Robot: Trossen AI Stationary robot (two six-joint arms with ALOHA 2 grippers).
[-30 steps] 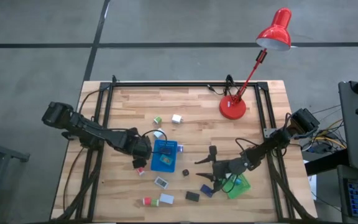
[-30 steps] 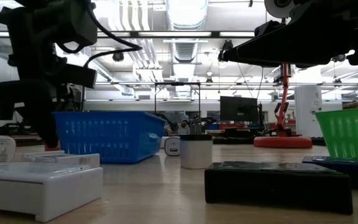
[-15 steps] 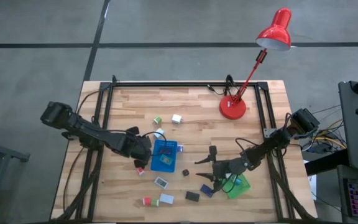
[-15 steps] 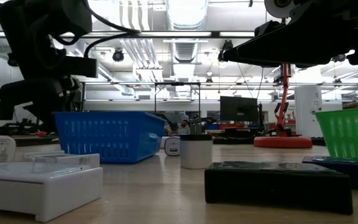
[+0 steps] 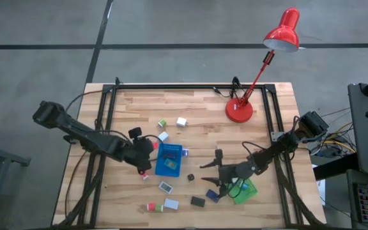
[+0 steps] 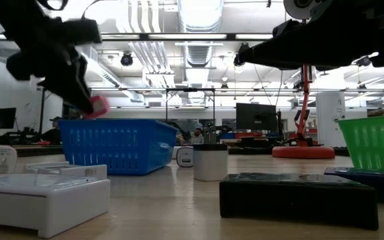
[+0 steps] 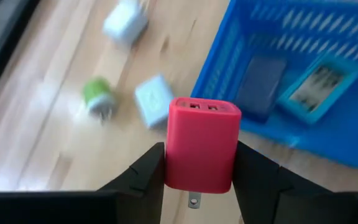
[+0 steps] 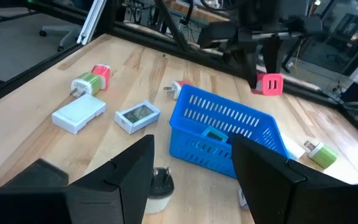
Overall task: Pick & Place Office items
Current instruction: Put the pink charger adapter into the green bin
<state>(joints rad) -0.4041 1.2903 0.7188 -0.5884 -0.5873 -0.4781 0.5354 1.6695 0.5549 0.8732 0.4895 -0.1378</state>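
The left end effector [image 7: 197, 186] is clamped on a red charger block [image 7: 202, 144], held off the surface with its two USB slots facing away from the wrist and one metal prong showing between the fingers. Seen from table height the red block [image 6: 98, 107] hangs just above the near rim of the blue tray [image 6: 115, 145]. From overhead the left end effector [image 5: 145, 158] sits just beside the tray's [image 5: 169, 159] left wall.

Beyond the held block lie a green plug [image 7: 96, 96], a pale blue block [image 7: 153, 106] and a white one [image 7: 124, 22] on the bare wood; inside the tray a navy block [image 7: 261, 86] lies beside a light blue box [image 7: 319, 84] whose label is too blurred to read.

The right end effector [image 5: 213, 174] hangs with its fingers parted and nothing between them, between the blue tray and the green tray [image 5: 245, 190], above a round black-topped item [image 8: 157, 186]. No writing is legible anywhere.
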